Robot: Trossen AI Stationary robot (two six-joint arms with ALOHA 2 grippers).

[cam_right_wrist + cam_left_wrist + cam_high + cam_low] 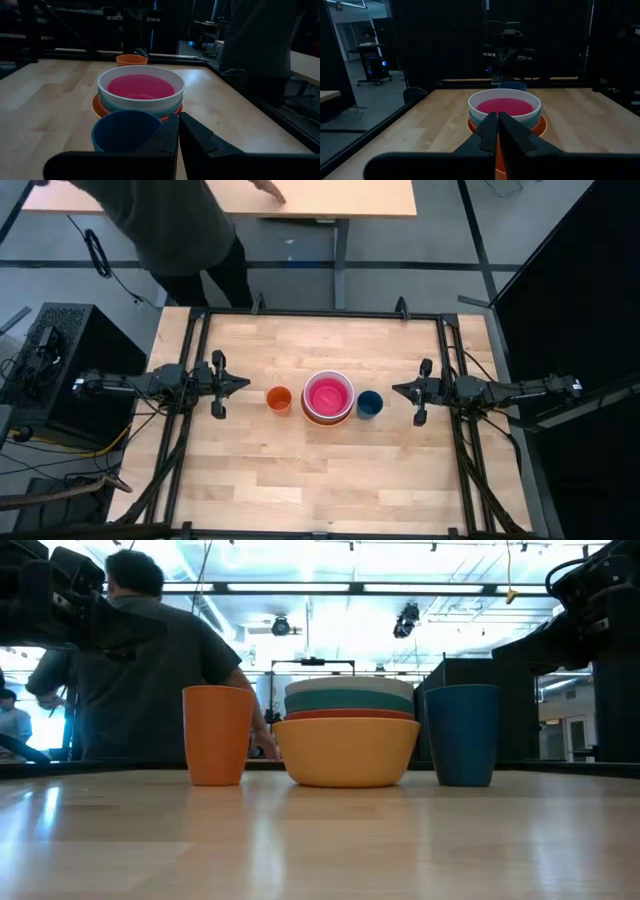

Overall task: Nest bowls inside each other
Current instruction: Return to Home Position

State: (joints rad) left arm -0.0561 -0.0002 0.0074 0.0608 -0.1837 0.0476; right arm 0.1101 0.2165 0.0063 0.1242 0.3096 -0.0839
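Observation:
The bowls (pixel 328 398) stand nested in one stack at the table's middle: orange-yellow outermost (pixel 346 752) resting on the wood, then red, teal and white (pixel 504 106), with pink (pixel 141 86) innermost. My left gripper (pixel 246 384) is shut and level at the left side, apart from the stack. My right gripper (pixel 396 389) is shut and level at the right side, also apart.
A small orange cup (pixel 279 399) stands left of the stack and a dark blue cup (pixel 369 404) right of it. A person (pixel 175 230) stands beyond the table's far edge. Bare wood lies near and far of the stack.

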